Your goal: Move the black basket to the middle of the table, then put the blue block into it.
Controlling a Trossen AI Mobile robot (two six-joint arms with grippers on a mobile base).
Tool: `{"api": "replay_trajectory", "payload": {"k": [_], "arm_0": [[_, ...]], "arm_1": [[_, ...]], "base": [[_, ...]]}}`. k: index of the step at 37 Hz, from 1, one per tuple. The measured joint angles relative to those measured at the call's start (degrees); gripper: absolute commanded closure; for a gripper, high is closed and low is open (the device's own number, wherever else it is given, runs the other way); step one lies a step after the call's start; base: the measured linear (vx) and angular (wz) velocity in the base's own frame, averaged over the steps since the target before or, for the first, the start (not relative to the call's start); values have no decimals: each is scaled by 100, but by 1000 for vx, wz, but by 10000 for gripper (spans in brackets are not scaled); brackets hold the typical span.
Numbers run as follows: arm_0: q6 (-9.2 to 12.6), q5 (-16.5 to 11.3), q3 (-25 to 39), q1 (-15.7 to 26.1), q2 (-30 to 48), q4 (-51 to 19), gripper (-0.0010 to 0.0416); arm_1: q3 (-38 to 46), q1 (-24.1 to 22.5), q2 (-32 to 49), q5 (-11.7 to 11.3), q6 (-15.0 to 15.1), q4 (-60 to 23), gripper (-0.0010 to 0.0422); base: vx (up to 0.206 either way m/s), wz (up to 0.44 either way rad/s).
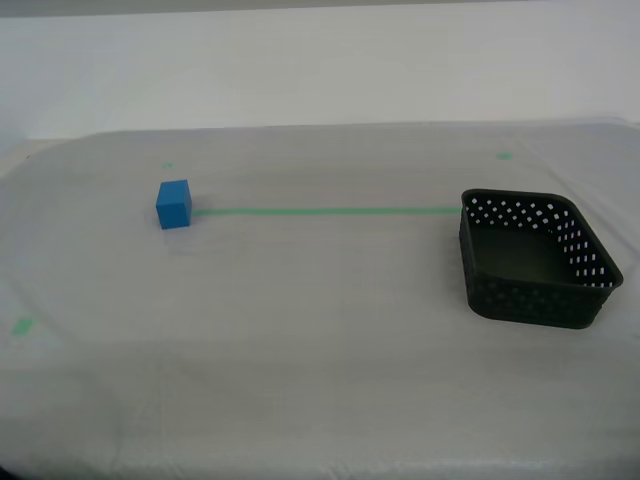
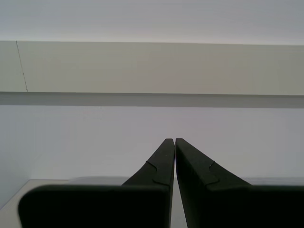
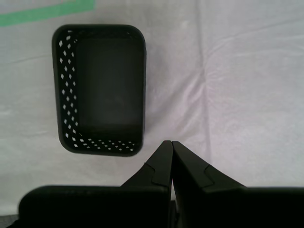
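The black basket [image 1: 535, 258] stands empty on the table [image 1: 320, 340] at the exterior view's right, at the end of the green tape line [image 1: 330, 211]. The blue block [image 1: 173, 204] sits at the line's other end, at the exterior view's left. Neither arm shows in the exterior view. My first gripper [image 3: 171, 142] is shut with nothing in it, looking down on the black basket [image 3: 100, 88] from above and off to one side. My second gripper [image 2: 174, 140] is shut and empty, pointing at a pale wall with only a strip of table edge below.
Small green marks [image 1: 503, 155] dot the cloth at the back and at the exterior view's near left [image 1: 22, 325]. The cloth is creased around the basket [image 3: 204, 90]. A white wall runs behind the table's far edge.
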Motion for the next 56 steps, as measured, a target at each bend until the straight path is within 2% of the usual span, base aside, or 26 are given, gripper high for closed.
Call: {"api": "replay_trajectory", "payload": {"k": [5,13,31,34,37,41,56], "arm_0": [[72,-142,-2,2,203,188,406],[205,-636,0,4,479,247,406],[157,-647,0,13,625,780,406],[240,-551,0,11,625,804,406],[352,-234,0,24,625,800,404],[358,87,0,39,625,730,404],[352,140,0,48,625,608,403]], "arm_1": [[0,0,0,0,0,0,412],[0,0,0,0,0,0,412],[0,0,0,0,2,-2,412],[0,0,0,0,0,-2,412],[0,0,0,-2,0,-2,412],[0,0,0,-2,2,-2,412],[0,0,0,0,2,-2,412]], "base": [[0,0],[0,0],[0,0],[0,0],[0,0],[0,0],[0,0]]}}
